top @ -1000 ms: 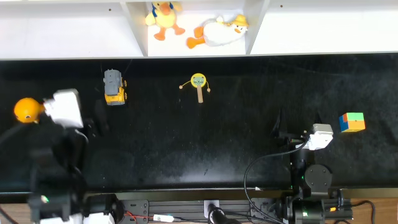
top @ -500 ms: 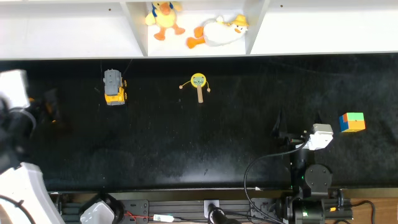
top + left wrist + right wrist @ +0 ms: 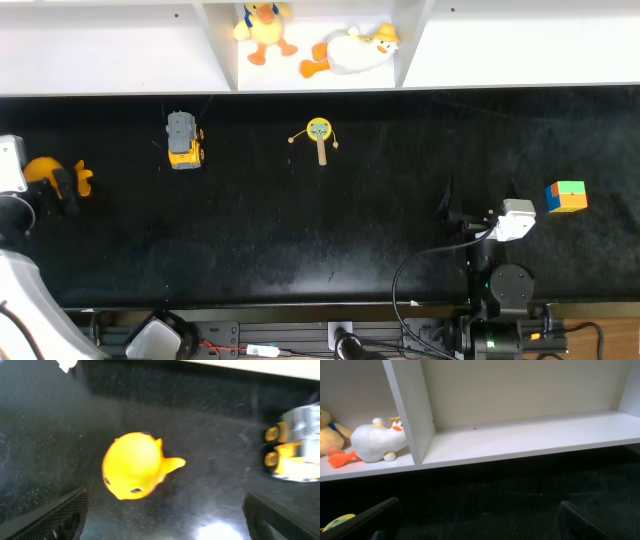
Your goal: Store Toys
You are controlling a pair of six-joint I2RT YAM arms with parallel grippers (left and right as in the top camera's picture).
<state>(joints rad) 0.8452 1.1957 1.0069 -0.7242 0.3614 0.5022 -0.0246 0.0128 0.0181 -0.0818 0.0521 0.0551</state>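
Observation:
An orange-yellow fish toy [image 3: 134, 466] lies on the black table at the far left [image 3: 45, 170]. My left gripper [image 3: 165, 499] hangs open high above it, with neither finger touching it [image 3: 58, 192]. A grey and yellow toy truck [image 3: 183, 138] stands a little to its right [image 3: 294, 450]. A small rattle [image 3: 319, 134] lies mid-table. A coloured cube [image 3: 566, 196] sits at the right. My right gripper [image 3: 450, 212] is open near the front right, facing the shelf [image 3: 480, 505].
A white shelf unit [image 3: 320, 70] runs along the back. Its middle compartment holds a yellow duck [image 3: 265, 25] and a white duck [image 3: 350, 50], and the divider [image 3: 410, 410] separates them from a bare compartment on the right.
My left arm has swung out to the table's left edge and its gripper now sits over the fish toy. The right arm and the other toys have not moved.

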